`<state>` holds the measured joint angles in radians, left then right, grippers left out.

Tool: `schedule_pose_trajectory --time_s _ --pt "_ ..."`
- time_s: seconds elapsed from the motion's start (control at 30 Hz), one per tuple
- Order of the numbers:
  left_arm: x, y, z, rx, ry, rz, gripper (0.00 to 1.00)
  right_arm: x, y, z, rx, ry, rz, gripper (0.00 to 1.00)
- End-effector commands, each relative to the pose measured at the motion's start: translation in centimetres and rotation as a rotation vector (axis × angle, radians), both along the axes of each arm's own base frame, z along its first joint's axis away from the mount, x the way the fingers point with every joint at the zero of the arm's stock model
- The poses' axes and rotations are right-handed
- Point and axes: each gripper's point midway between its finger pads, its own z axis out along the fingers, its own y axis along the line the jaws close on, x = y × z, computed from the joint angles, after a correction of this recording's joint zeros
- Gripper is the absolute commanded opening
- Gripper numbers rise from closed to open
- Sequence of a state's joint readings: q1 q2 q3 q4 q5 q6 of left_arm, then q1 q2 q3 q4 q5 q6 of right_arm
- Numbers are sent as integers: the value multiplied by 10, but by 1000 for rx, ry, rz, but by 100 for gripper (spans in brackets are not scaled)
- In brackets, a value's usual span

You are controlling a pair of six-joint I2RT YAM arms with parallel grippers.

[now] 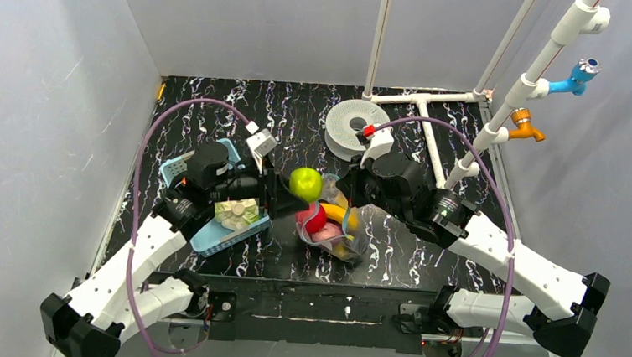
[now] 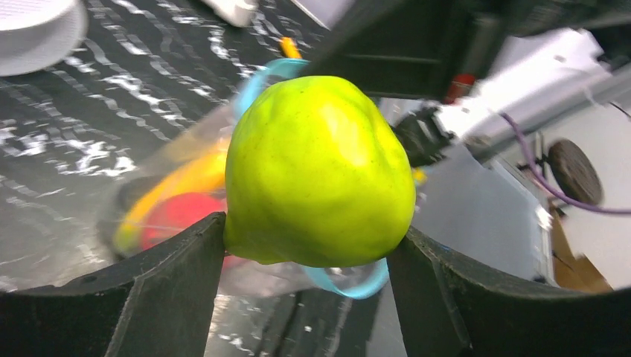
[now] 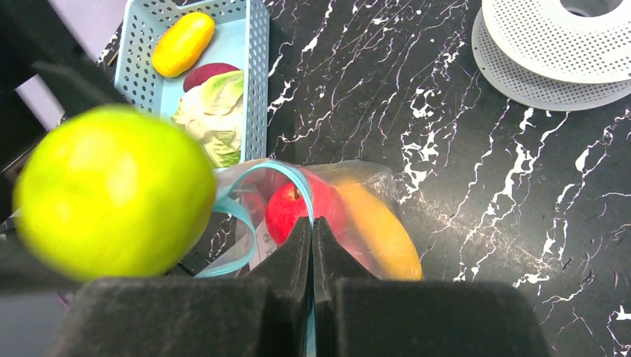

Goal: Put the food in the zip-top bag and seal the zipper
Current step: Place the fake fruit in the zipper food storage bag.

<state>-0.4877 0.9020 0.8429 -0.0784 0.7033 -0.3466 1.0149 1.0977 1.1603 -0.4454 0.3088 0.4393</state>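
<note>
My left gripper (image 1: 293,192) (image 2: 309,232) is shut on a glossy green fruit (image 1: 305,182) (image 2: 320,171) (image 3: 115,193) and holds it just above the mouth of the clear zip-top bag (image 1: 338,239) (image 3: 376,178). My right gripper (image 1: 351,186) (image 3: 312,223) is shut on the light-blue zipper (image 3: 253,175) (image 2: 350,282), pinching one side of the mouth so it stays up. Inside the bag lie a red round fruit (image 3: 286,208) (image 1: 313,219) and a yellow banana (image 3: 379,227) (image 1: 339,215).
A blue lattice basket (image 1: 207,242) (image 3: 257,74) left of the bag holds a pale-green cabbage (image 3: 212,115), a purple eggplant (image 3: 208,73) and an orange-yellow fruit (image 3: 183,43). A white reel (image 1: 354,127) and a white pipe frame (image 1: 430,128) stand at the back.
</note>
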Motion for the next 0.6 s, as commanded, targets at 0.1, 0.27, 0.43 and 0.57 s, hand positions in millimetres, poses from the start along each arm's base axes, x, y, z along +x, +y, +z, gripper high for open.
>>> schedule_pose_trajectory --time_s 0.1,0.27,0.43,0.57 --pt "-59 -21 53 -85 -8 -197 36 4 7 17 54 -41 2 1" --pt "-77 -36 60 -82 -17 -276 38 2 7 17 54 -36 8 1" --pt "-80 -53 56 -105 -31 -302 40 2 6 19 62 -41 7 1" --pt "-69 -61 47 -115 -72 -237 49 0 5 20 66 -40 9 1"
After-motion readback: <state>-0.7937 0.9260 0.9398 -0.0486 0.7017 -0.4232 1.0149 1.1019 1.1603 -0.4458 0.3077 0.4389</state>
